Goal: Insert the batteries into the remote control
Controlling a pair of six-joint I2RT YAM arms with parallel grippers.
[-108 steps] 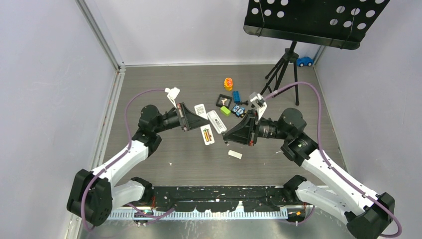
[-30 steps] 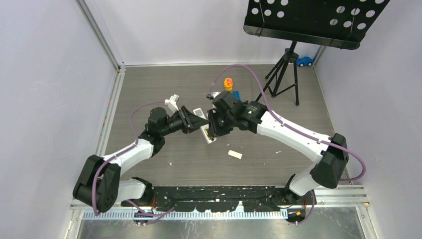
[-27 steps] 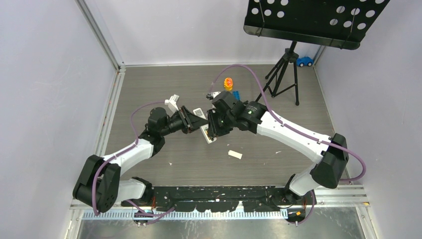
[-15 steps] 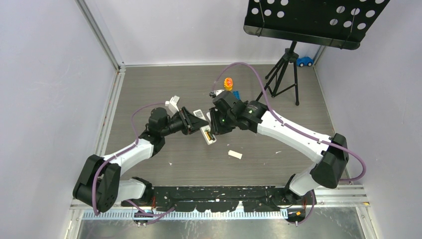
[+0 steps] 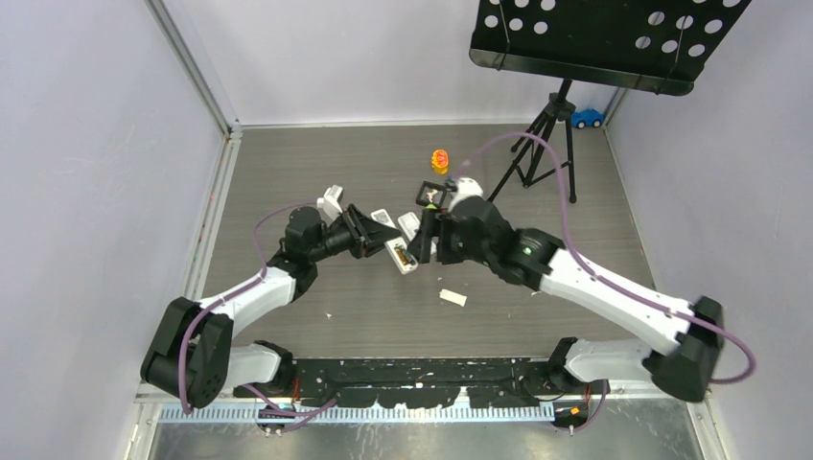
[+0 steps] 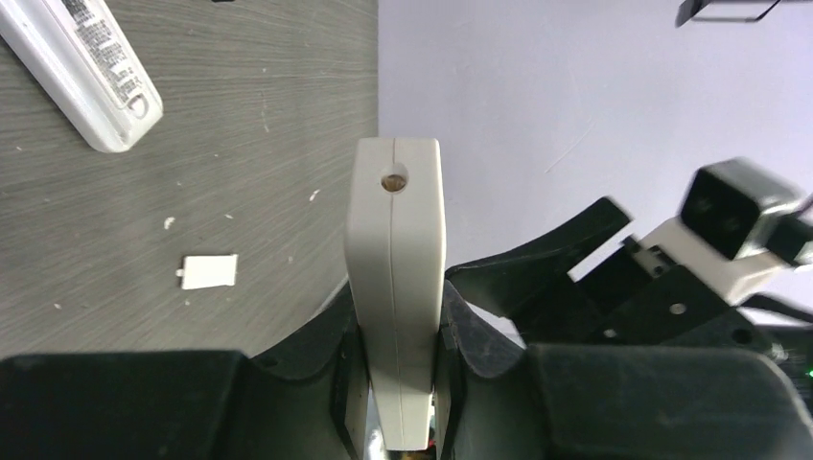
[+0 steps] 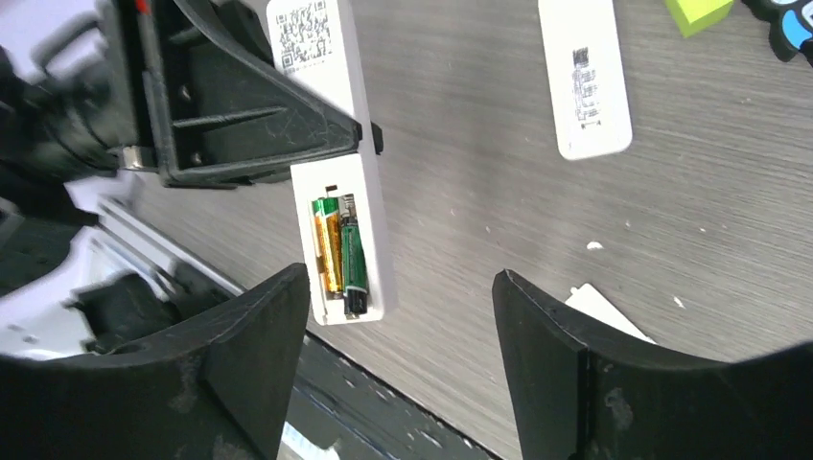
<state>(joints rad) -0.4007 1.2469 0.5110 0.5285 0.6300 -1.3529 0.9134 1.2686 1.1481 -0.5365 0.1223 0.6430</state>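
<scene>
In the open recess on the back of the remote control (image 7: 372,240): two batteries (image 7: 337,251) side by side lengthwise, one gold-orange, one green with a black end. Together span the recess from wall to wall; cannot tell whether fully seated.

Comes in from 8 o'clock in the top view with the left arm, forearm over the table (image 5: 316,153). Pinches the remote control between both fingers of the left gripper (image 6: 395,331), at the labelled half, clear of the recess. In the left wrist view, juts from the jaws toward 12 o'clock, narrow edge to the camera. Held well above the table.

Reaches across from 4 o'clock with the right arm, wrist bent down over the battery end. Spreads the right gripper (image 7: 398,287) wide, gripping nothing, with one finger (image 7: 251,364) at 8 o'clock of the wrist view and the other at 4 o'clock.

Shows the recess at 10 o'clock of that open gap, close beside the 8 o'clock finger, not touching. Places a slim white remote (image 7: 585,77) at 1 o'clock and a small white cover (image 7: 604,311) at 3 o'clock, both apart on the table.
</scene>
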